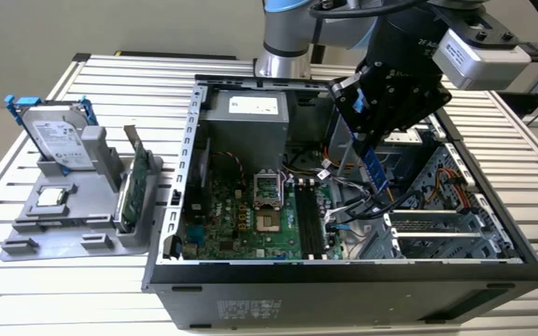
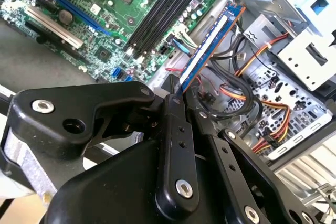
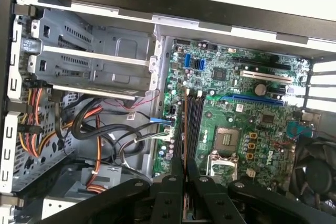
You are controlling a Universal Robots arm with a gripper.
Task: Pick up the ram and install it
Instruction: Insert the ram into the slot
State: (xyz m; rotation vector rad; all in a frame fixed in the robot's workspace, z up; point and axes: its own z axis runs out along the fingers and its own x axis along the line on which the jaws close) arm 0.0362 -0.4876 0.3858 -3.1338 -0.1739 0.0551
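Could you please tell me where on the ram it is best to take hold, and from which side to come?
By the middle of its long edge, pads across its two broad flat faces, coming from above, square to its length, as the gripper holds it now. The ram is a slim flat stick, so the faces likely give the surest purchase, and both its ends are left free near the memory slots.
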